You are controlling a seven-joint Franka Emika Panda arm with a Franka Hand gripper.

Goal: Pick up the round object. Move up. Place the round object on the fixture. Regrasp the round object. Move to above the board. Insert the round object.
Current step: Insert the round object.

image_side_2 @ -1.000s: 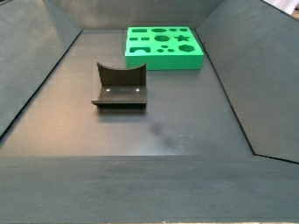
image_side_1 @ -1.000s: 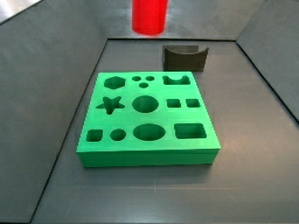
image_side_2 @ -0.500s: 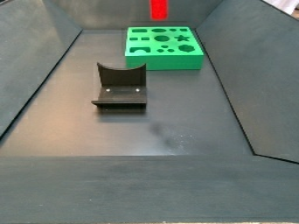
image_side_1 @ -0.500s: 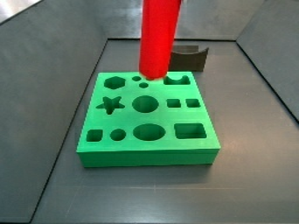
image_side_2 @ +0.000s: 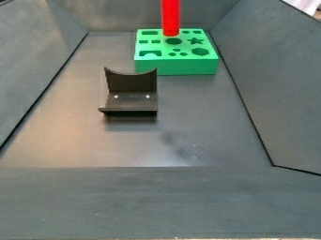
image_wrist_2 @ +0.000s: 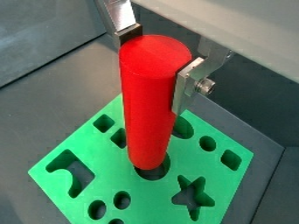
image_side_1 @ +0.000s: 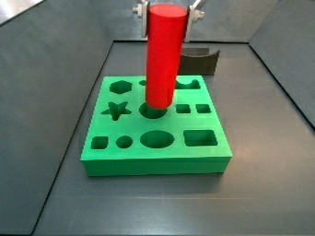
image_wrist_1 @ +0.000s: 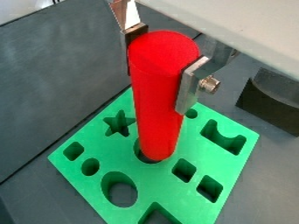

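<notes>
The round object is a long red peg held upright, and my gripper is shut on its top end. In both wrist views the silver fingers press its sides from opposite directions, gripper over the green board. The peg's lower end hangs just above the board's middle round hole. The peg also shows over the board at the far end. The fixture stands bare.
Other cut-outs surround the peg on the board: a star, an oval, a hexagon and squares. Sloped grey walls close in the dark floor on both sides.
The peg has come down with my gripper, from high over the board's middle round hole to just above it. The fixture and the board have not moved.
</notes>
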